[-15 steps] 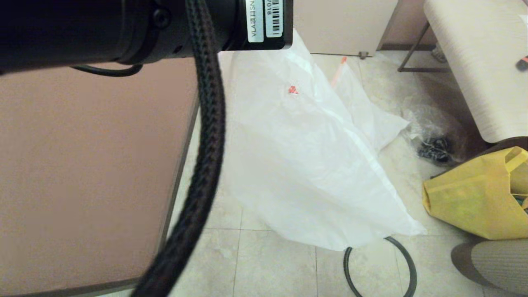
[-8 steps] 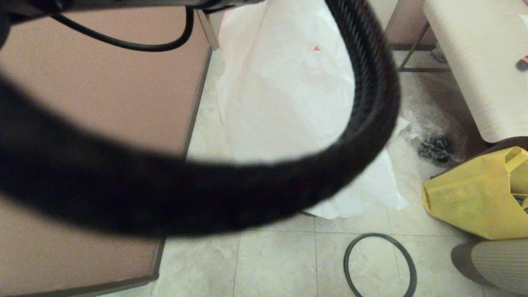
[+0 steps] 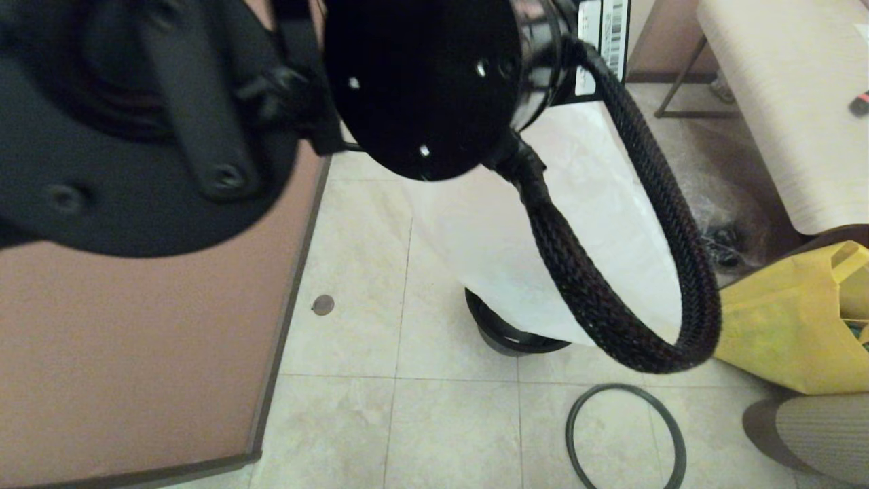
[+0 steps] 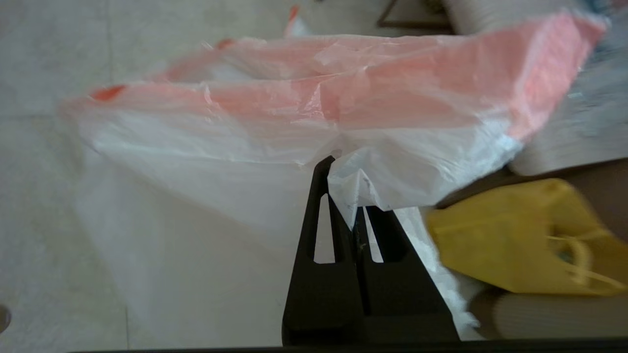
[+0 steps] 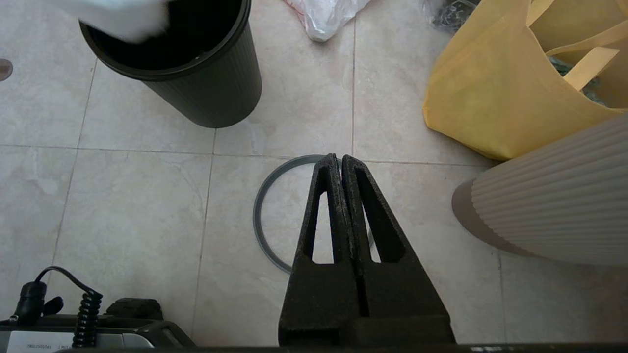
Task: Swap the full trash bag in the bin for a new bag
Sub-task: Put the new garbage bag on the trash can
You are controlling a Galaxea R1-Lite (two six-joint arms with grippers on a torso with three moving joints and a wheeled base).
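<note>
My left gripper (image 4: 346, 196) is shut on the wall of the new bag (image 4: 274, 137), a thin white bag gripped just below its orange-red hem. The raised left arm (image 3: 421, 81) fills the top of the head view. The flat, limp bag (image 3: 611, 224) hangs from it. Its lower end (image 5: 117, 14) dips into the mouth of the black bin (image 5: 196, 73), which shows under the bag (image 3: 506, 336). The grey ring (image 3: 624, 387) lies on the floor. My right gripper (image 5: 338, 159) hovers above the ring (image 5: 256, 215), shut and empty. Another white bag (image 5: 324, 14) lies past the bin.
A yellow cloth tote (image 3: 781, 333) stands right of the bin. A clear bag with dark contents (image 3: 719, 238) lies behind it. A brown wall (image 3: 136, 353) borders the left, a pale bench (image 3: 801, 102) the far right, a ribbed beige object (image 3: 815, 428) the near right.
My left arm has swung up and across the head view, lifting the bag. The bag's bottom left the floor and now hangs at the bin, which has come into sight.
</note>
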